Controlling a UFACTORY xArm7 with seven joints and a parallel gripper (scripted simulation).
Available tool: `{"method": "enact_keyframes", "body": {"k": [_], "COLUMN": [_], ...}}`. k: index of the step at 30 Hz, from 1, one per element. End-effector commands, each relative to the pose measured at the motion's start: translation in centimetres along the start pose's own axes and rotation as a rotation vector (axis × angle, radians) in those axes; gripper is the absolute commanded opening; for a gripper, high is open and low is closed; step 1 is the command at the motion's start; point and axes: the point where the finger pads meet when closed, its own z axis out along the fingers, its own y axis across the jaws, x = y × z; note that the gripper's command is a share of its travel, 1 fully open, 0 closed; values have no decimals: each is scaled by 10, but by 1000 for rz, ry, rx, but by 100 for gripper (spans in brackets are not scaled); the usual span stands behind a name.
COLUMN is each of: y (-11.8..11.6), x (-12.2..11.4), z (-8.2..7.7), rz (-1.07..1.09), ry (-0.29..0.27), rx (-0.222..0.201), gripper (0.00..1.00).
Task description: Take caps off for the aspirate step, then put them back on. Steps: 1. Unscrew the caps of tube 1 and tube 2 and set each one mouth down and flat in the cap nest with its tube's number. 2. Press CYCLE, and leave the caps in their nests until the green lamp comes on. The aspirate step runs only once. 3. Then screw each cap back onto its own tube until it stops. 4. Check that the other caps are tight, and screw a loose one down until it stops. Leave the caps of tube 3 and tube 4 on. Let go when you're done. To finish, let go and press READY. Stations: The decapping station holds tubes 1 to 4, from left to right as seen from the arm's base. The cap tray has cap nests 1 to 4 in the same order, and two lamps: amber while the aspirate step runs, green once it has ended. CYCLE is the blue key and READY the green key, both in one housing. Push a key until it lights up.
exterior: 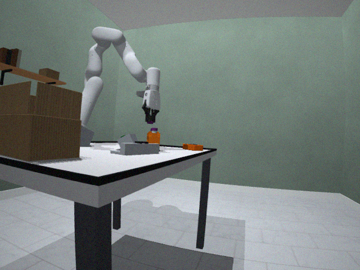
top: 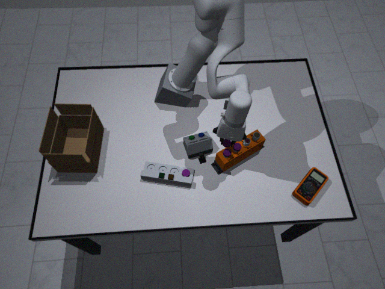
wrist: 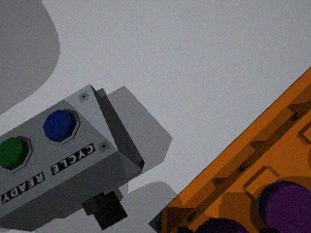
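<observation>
An orange tube block [top: 248, 152] sits toward the desk's right edge: two tubes open [top: 255, 135], two purple-capped [top: 227, 153]. One purple cap [top: 186, 173] rests in the tray [top: 149, 176]; another [top: 226, 142] hangs above the block, gripped.

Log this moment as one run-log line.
end effector: shut on purple cap | position: above orange tube holder | tray: other cap in end nest
</observation>
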Motion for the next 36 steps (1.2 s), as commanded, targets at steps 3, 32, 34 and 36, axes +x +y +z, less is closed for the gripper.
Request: {"method": "enact_keyframes", "body": {"k": [3,32,34,36], "y": [-40,-186,-196,-198], "x": [-26,-111,-116,-118], "z": [0,7,8,8], "rz": [-58,-57,-57,-57], "ry": [27,27,27,27], "rx": [-32,-31,-31,-31], "gripper": [0,0,0,0]}}
